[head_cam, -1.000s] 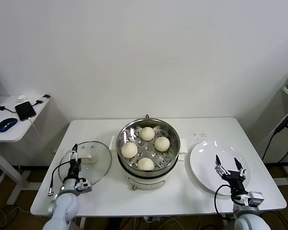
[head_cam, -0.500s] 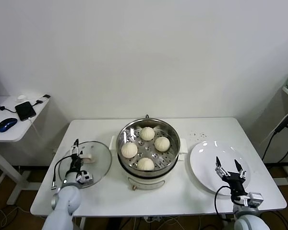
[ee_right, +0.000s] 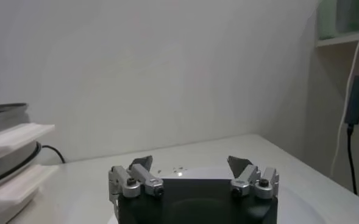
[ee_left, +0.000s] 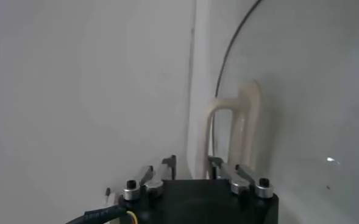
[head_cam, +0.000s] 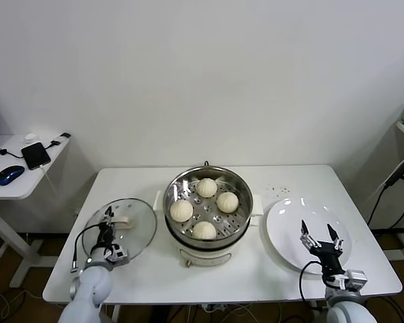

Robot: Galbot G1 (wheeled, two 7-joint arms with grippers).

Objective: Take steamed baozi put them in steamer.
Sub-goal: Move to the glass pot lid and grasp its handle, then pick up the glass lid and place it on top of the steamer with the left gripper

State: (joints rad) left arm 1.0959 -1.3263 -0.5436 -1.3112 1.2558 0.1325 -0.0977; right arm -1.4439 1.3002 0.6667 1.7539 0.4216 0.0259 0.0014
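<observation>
The left gripper (head_cam: 108, 225) has its jaws drawn in narrow over the left part of the glass lid (head_cam: 136, 225); whether they pinch the lid's white handle (head_cam: 123, 221) cannot be told from the head view. The right gripper (head_cam: 319, 235) holds its jaws spread wide above the white plate (head_cam: 289, 217), which has nothing on it. Between the lid and the plate, on the white table (head_cam: 289, 178), stands the steamer (head_cam: 170, 188), a shiny steel pot on a white base (head_cam: 209, 258). On its perforated tray lie all four steamed baozi (head_cam: 182, 210): one toward the back, one on the robot's left, one on its right, one nearest the robot. They sit apart from one another, none touching. At far left a side desk (head_cam: 13, 185) carries a phone (head_cam: 36, 155) and a blue mouse (head_cam: 9, 174).

In the left wrist view, the left gripper (ee_left: 192, 169) shows two dark fingertips (ee_left: 169, 164) set close together just before the pale handle (ee_left: 235, 128), which arches up from the glass lid (ee_left: 301, 91). A sliver of gap seems to remain, so contact is unclear.

In the right wrist view, the right gripper (ee_right: 190, 164) has its fingertips (ee_right: 141, 162) standing well apart with nothing between them, over the white plate (ee_right: 313, 204). The steamer (ee_right: 5, 112) shows at the edge, its steel rim above white side handles.
</observation>
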